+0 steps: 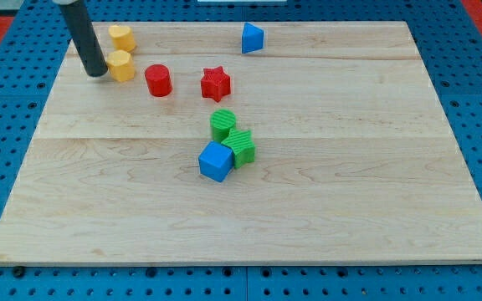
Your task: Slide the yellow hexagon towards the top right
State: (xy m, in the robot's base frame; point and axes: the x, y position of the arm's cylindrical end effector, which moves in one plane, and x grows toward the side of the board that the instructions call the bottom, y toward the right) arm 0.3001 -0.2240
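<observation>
The yellow hexagon (121,65) lies near the board's top left corner. My tip (95,73) rests on the board just to the left of it, close to or touching its left side. The dark rod rises from the tip to the view's top edge. A second yellow block (122,37), whose shape is unclear, sits just above the hexagon.
A red cylinder (158,80) and a red star (215,83) lie to the right of the hexagon. A blue block (252,38) sits at the top middle. Two green blocks (223,124) (241,147) and a blue cube (216,161) cluster at the centre of the wooden board (350,209).
</observation>
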